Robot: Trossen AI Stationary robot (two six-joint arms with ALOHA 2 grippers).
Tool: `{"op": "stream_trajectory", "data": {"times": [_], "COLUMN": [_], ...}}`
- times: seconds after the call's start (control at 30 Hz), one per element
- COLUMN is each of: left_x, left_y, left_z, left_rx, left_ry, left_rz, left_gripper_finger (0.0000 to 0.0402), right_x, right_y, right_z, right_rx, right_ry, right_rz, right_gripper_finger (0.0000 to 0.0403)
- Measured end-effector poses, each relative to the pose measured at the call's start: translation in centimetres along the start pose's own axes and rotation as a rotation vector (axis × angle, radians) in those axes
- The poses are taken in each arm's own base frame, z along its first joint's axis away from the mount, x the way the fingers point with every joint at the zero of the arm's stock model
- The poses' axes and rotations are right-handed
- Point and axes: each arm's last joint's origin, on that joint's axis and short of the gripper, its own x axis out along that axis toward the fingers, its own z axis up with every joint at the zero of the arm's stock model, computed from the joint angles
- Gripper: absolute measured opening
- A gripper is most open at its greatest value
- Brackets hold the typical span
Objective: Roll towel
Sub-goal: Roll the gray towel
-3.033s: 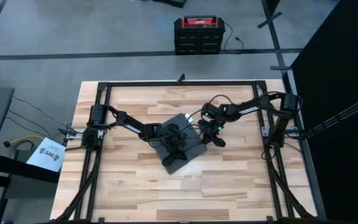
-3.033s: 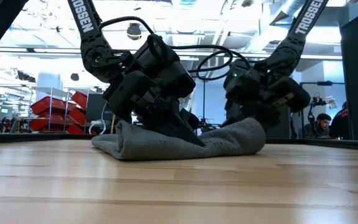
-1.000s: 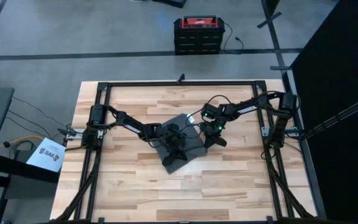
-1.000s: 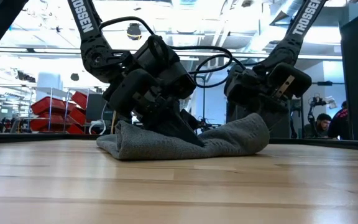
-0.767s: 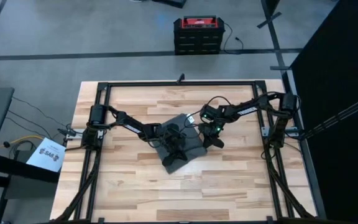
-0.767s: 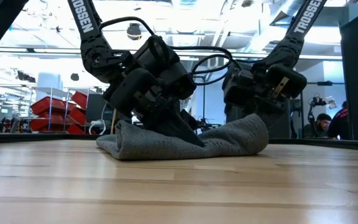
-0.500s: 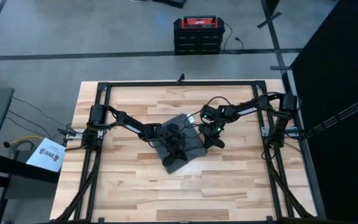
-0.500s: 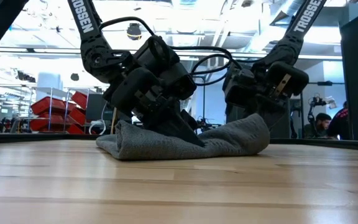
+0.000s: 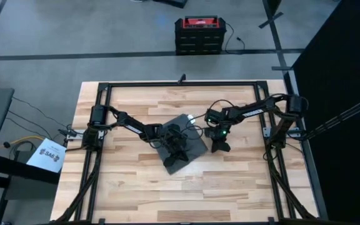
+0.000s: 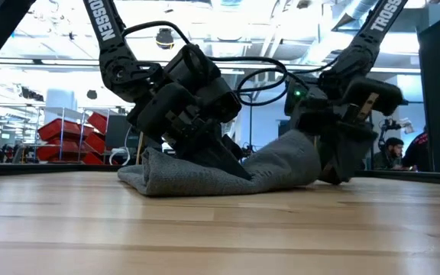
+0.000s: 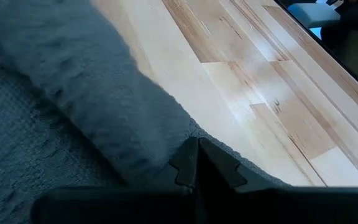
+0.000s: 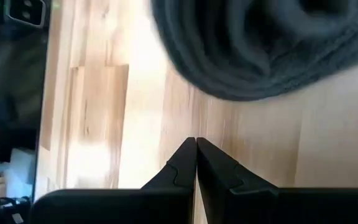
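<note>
High view: left gripper [image 9: 175,148] low over towel [image 9: 192,146].

Left arm: extended from its base at the table's left edge toward the centre, forearm angled down, wrist pitched low. Left gripper [image 9: 175,147] sits at mid-table, fingers [image 11: 197,167] pressed together — no gap visible in its wrist view.

Right arm: reaches in from the right edge, elbow raised, wrist turned downward. Right gripper [image 9: 219,145] sits right of centre, tips close to the surface, fingers [image 12: 194,163] closed against each other — nothing between them. The two grippers are near, not touching.
</note>
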Motion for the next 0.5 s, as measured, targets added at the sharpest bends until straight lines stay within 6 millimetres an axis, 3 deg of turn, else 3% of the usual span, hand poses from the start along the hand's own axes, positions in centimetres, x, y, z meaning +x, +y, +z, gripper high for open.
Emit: {"op": "stream_trajectory", "data": {"times": [0.27, 0.5], "left_x": [0.0, 0.0], "left_y": [0.0, 0.0], "left_z": [0.0, 0.0], "left_rx": [0.001, 0.002], "left_ry": [0.0, 0.0], "left_rz": [-0.001, -0.001], "left_gripper_finger": [0.0, 0.0], "right_x": [-0.5, -3.9], "right_y": [0.5, 4.5], "right_z": [0.2, 2.5], "right_rx": [-0.059, -0.361], "right_ry": [0.01, -0.22], "right_rz": [-0.137, -0.252], "right_gripper_finger": [0.0, 0.0]}}
